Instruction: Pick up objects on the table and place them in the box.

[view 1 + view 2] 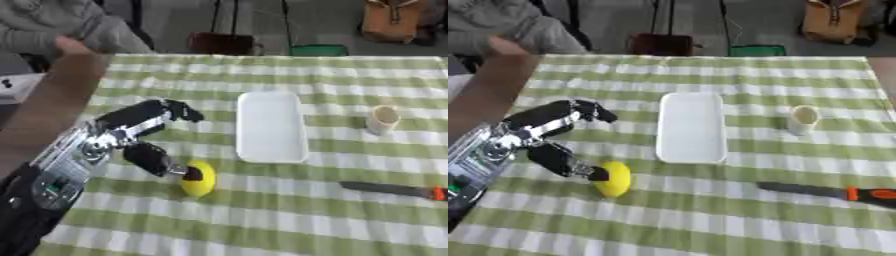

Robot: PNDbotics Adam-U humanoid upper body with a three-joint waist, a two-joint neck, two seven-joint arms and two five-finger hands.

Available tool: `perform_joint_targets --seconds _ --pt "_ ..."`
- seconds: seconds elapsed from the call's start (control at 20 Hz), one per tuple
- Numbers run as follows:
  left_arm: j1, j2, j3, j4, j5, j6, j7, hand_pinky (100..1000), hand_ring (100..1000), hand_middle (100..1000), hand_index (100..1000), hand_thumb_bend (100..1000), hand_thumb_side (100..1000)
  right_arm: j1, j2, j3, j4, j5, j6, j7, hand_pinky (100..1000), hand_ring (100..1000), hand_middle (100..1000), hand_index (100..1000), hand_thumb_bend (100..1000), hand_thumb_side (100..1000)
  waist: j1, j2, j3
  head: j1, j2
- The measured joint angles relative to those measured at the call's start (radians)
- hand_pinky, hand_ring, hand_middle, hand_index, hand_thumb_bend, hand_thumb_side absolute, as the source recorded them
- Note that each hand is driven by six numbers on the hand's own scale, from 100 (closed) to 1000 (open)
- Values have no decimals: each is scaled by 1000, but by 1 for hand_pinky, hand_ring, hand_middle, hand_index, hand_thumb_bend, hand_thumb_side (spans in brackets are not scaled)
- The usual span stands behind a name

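Now left hand (131,135) fingers (171,111) spread apart, thumb tip above yellow object (199,181), white tray (271,127) beside.

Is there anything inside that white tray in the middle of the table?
Nothing shows inside the white tray; its whole bottom is bare. The yellow object, by the left hand, the cup and the knife all lie outside it.
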Motion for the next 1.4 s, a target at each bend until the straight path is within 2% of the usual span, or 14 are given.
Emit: perform_joint_targets --seconds 0.4,0.9,0.95,1.1,1.15,1.3,1.35,1.4 --pt "-15 -38 -51 41 -191 -30 -30 842 850 781 893 821 606 -6 0 5 0 -1 -1 2 627 641 721 830 457 730 0 -5 -6 0 0" --pt "-15 -49 -58 88 -249 -37 -31 834 841 764 880 789 570 -7 0 5 0 -1 0 3 627 641 721 830 455 730 0 -6 -6 0 0" --pt "-16 -52 -58 93 -251 -38 -31 829 835 748 857 749 542 -7 0 5 0 -1 0 3 627 641 721 830 454 730 -1 -6 -6 0 0" --pt "-22 -63 -61 115 -253 -39 -24 823 829 739 845 716 522 -7 0 5 0 -1 0 3 627 641 721 830 454 730 -2 -6 -7 0 0" --pt "-23 -65 -63 121 -252 -39 -20 803 807 669 789 609 454 -7 0 5 0 -1 0 3 627 640 721 830 453 730 -3 -6 -7 0 0" --pt "-24 -78 -64 147 -239 -33 3 796 799 654 770 562 433 -7 0 5 0 -1 0 3 627 640 721 830 451 731 -4 -6 -7 0 0" --pt "-24 -82 -64 155 -233 -31 13 782 787 628 738 484 403 -7 0 5 0 -1 0 3 627 640 721 830 452 731 -5 -6 -7 0 0" --pt "-24 -86 -64 164 -224 -30 22 782 787 628 738 484 403 -7 0 5 0 -2 0 3 627 640 721 830 452 731 -5 -6 -7 0 0"
